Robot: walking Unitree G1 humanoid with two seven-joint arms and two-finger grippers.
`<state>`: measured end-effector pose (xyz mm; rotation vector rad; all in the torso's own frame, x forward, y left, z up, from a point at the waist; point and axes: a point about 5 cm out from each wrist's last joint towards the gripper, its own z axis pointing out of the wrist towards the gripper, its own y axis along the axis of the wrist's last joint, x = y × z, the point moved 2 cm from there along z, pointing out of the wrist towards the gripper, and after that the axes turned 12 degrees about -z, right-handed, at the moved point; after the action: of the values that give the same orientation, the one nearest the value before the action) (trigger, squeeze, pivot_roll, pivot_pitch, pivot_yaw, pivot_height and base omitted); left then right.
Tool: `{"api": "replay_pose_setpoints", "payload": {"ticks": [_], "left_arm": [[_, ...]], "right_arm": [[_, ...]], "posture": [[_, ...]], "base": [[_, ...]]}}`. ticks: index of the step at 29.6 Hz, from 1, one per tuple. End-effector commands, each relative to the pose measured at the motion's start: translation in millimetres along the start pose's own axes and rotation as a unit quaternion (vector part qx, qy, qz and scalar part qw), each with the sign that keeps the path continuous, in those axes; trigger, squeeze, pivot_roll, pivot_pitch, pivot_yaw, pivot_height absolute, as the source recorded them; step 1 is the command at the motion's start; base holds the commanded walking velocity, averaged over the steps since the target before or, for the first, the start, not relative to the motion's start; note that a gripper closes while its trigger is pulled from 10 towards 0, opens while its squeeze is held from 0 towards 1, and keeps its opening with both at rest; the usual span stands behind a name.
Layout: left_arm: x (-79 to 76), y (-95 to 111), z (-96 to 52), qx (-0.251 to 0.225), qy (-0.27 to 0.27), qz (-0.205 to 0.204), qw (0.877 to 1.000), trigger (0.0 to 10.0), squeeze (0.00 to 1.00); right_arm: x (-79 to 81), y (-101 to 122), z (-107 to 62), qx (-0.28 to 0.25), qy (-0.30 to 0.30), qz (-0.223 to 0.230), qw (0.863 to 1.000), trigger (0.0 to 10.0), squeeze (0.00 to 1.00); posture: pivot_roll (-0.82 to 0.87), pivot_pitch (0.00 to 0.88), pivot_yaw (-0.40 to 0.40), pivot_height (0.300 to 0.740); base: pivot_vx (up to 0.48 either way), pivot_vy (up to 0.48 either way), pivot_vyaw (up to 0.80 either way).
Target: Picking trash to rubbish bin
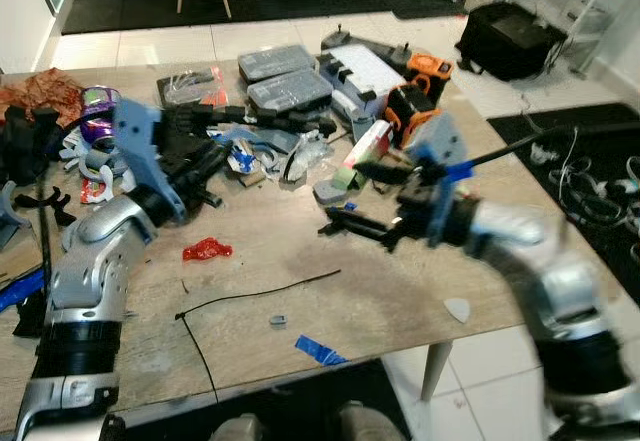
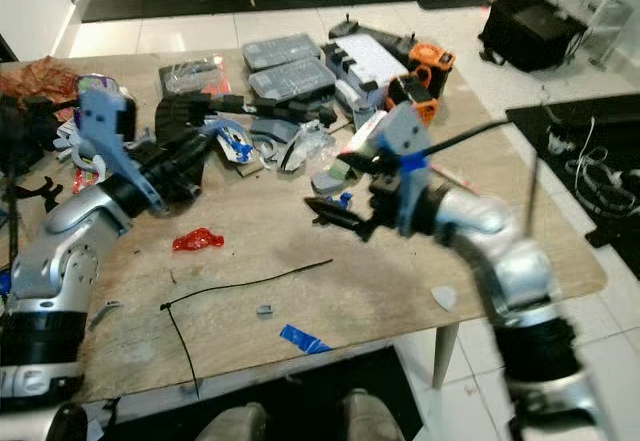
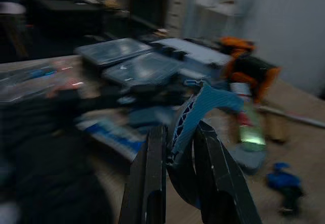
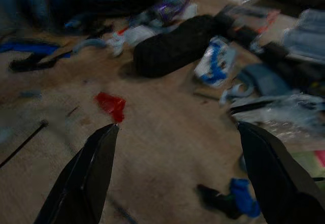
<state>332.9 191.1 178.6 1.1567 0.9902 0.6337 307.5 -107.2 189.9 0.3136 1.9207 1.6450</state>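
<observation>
Between left fingers (image 3: 152, 178): blue scrap (image 3: 203, 107).

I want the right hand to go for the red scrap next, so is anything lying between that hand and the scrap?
Nothing visible does. The right hand hangs open above the table, and the red scrap lies on bare wood ahead of its fingers. The black cable tie lies nearer the table's front edge, off that line.

Matt wood under glossy scraps

The table (image 1: 400, 291) looks like pale, matt wood grain; the red wrapper (image 1: 207, 250) is shiny crinkled film; the grey organiser cases (image 1: 288, 88) read as smooth hard plastic with clear lids; the robot's arms (image 1: 95, 261) are brushed silver metal; the floor tiles (image 1: 250, 36) are glossy
</observation>
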Motion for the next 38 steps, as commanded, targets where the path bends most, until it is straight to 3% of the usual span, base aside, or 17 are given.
{"api": "replay_pose_setpoints", "payload": {"ticks": [1, 5, 9, 12, 13, 16, 38], "left_arm": [[8.0, -14.6, -5.2, 0.001, 0.05, 0.002, 0.999, 10.0, 0.0], [3.1, -41.5, -12.5, -0.004, 0.108, -0.009, 0.994, 10.0, 0.0], [-6.3, -60.4, -12.7, -0.005, 0.134, -0.025, 0.991, 10.0, 0.0], [-6.9, -64.7, -11.9, -0.002, 0.141, -0.027, 0.99, 10.0, 0.0], [-1.9, -63.5, -10.6, -0.006, 0.15, -0.029, 0.988, 10.0, 0.0], [-5.8, -63.3, -3.8, -0.008, 0.138, -0.027, 0.99, 10.0, 0.0], [-13.3, -66.9, 9.3, -0.002, 0.102, -0.014, 0.995, 10.0, 0.0]], "right_arm": [[-4.1, -5.7, 0.2, -0.012, -0.039, 0.007, 0.999, 10.0, 0.0], [-13.6, -12.9, 4.8, -0.058, -0.114, 0.063, 0.99, 10.0, 0.0], [-6.0, -18.2, 10.7, -0.09, -0.142, 0.097, 0.981, 10.0, 0.0], [-1.4, -25.4, 14.2, -0.086, -0.162, 0.104, 0.978, 10.0, 0.0], [-9.5, -32.5, 11.8, -0.092, -0.197, 0.135, 0.967, 10.0, 0.0], [-17.0, -40.4, 11.0, -0.076, -0.205, 0.106, 0.97, 10.0, 0.0], [-18.8, -42.1, 17.5, -0.1, -0.187, 0.106, 0.972, 10.0, 0.0]], "posture": [[0.03, 0.0, -0.017, 0.74], [0.05, 0.0, -0.011, 0.74], [0.05, 0.0, -0.007, 0.74], [0.04, 0.0, -0.001, 0.74], [0.04, 0.0, -0.001, 0.74], [0.03, 0.0, 0.0, 0.74], [0.03, 0.0, -0.009, 0.74]], "base": [[0.0, 0.0, 0.0], [0.0, 0.0, 0.0], [0.0, 0.0, 0.0], [0.0, 0.0, 0.0], [0.0, 0.0, 0.0], [-0.081, 0.0, 0.0], [-0.271, 0.0, 0.0]]}}
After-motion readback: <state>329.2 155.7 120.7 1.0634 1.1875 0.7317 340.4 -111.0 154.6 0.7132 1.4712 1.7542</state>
